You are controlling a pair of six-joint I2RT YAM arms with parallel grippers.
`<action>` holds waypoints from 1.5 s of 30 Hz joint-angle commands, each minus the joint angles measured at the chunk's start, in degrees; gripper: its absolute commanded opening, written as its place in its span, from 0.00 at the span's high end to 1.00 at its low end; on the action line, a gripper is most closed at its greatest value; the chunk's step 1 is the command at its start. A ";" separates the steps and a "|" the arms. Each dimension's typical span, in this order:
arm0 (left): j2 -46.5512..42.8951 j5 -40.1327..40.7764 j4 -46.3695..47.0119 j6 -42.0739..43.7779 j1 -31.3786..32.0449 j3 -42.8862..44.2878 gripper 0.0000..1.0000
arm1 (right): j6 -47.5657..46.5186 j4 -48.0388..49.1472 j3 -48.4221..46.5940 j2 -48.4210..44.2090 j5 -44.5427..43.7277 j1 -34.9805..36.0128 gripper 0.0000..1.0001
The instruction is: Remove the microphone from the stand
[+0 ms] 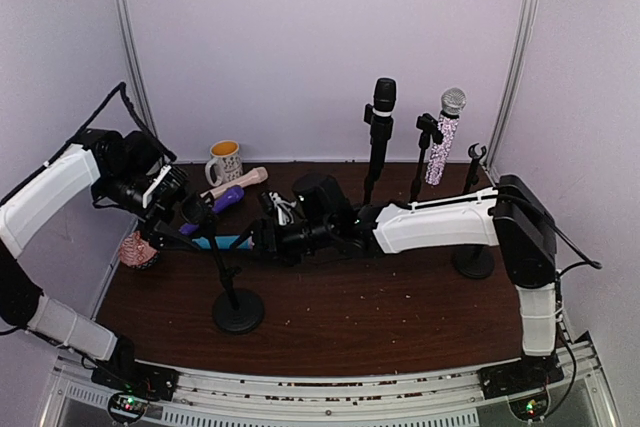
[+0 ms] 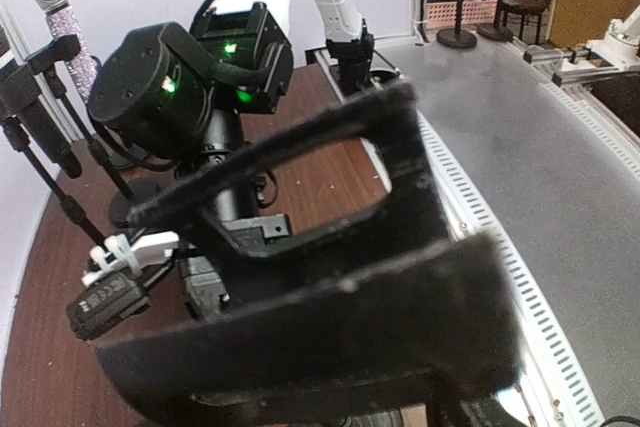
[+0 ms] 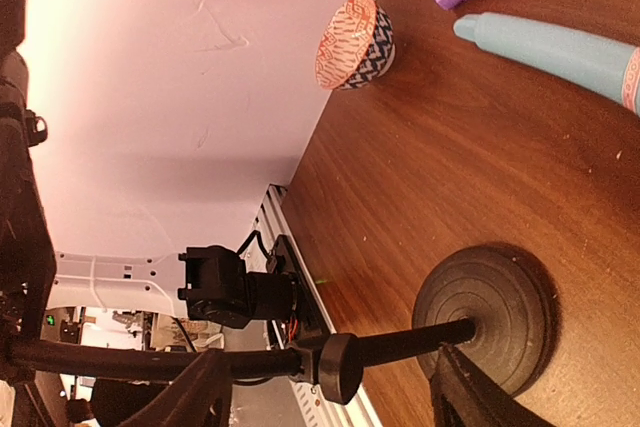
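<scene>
A black stand (image 1: 219,265) with a round base (image 1: 238,312) stands at the front left, and I see no microphone in its top clip (image 1: 197,210). My left gripper (image 1: 172,215) is right beside that clip. In the left wrist view (image 2: 440,237) its fingers are apart, with nothing visible between them. My right gripper (image 1: 262,239) is open, and its jaws straddle the stand's pole (image 3: 400,339) above the base (image 3: 490,312). A black microphone (image 1: 384,97) and a glittery microphone (image 1: 445,137) sit in two stands at the back.
Purple (image 1: 222,201), beige (image 1: 240,179) and teal (image 1: 225,242) microphones lie on the table behind the near stand. A mug (image 1: 225,160) stands at the back and a patterned bowl (image 1: 138,250) at the left edge. An empty stand (image 1: 474,259) is at the right.
</scene>
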State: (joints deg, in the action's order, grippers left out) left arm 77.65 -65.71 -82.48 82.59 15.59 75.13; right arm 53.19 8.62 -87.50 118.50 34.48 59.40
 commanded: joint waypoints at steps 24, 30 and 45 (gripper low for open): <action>-24.45 16.05 19.51 -32.43 -10.48 -14.61 0.02 | 17.13 22.10 -0.28 8.52 15.89 -0.86 0.56; -24.55 15.35 19.61 -33.17 -10.68 -14.39 0.02 | 17.80 22.77 -0.38 9.21 15.66 -1.11 0.63; -23.54 15.35 19.55 -34.49 -10.68 -13.08 0.02 | 18.50 28.36 3.38 9.39 14.02 -1.70 1.00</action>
State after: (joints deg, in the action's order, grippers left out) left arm 53.74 -50.11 -64.31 49.32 5.39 60.75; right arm 72.62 32.60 -85.95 127.96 50.09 58.39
